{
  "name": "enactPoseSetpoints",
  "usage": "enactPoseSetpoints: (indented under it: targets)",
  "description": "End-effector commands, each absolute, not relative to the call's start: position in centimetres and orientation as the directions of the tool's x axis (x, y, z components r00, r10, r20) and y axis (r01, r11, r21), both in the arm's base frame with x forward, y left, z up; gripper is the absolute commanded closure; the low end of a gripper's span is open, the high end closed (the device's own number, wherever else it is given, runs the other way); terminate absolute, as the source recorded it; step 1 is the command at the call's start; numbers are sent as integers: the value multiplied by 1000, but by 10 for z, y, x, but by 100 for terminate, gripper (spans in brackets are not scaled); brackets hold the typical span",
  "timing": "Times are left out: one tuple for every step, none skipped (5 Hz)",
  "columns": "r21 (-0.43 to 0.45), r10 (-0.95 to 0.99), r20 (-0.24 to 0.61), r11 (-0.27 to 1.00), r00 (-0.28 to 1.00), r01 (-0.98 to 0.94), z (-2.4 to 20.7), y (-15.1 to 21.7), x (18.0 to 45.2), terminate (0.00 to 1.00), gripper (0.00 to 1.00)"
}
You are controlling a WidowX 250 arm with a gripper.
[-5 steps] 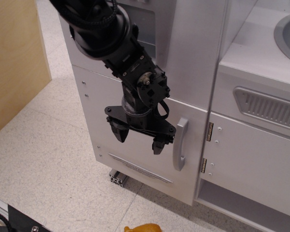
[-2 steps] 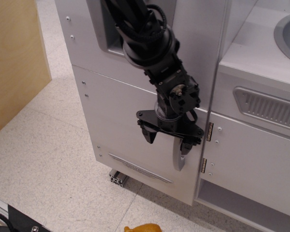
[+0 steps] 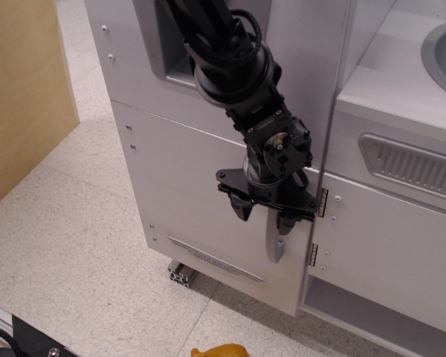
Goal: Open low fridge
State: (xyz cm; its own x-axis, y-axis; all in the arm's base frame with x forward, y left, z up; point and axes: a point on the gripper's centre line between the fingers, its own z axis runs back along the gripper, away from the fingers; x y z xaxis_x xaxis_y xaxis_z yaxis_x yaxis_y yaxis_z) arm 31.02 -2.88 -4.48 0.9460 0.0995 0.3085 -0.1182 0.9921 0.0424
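While gripper (image 3: pixel 265 213) apparently straddles it, handle (image 3: pixel 273 245) runs vertically.

The low fridge (image 3: pixel 201 201) is the lower compartment of a white toy-fridge unit. Its door is a flat white panel and sits closed, flush with the cabinet front. A vertical grey loop handle (image 3: pixel 273 242) is mounted near the door's right edge; only its lower part is visible. A thin grey vent strip (image 3: pixel 212 258) runs across the door near its bottom edge, left of and below the handle. Small screw heads line the door's left edge. The compartment stands upright just above the speckled floor.
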Motion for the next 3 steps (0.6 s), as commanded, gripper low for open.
enactPoseSetpoints:
  targets:
    - [33,86,345,994,935,-103,-35,-26,311,0,100]
    - [45,57,341,996,938,-76,-38,-24,300,0,100]
    - [48,21,324,998,946,-39,-36,-14,276,0,100]
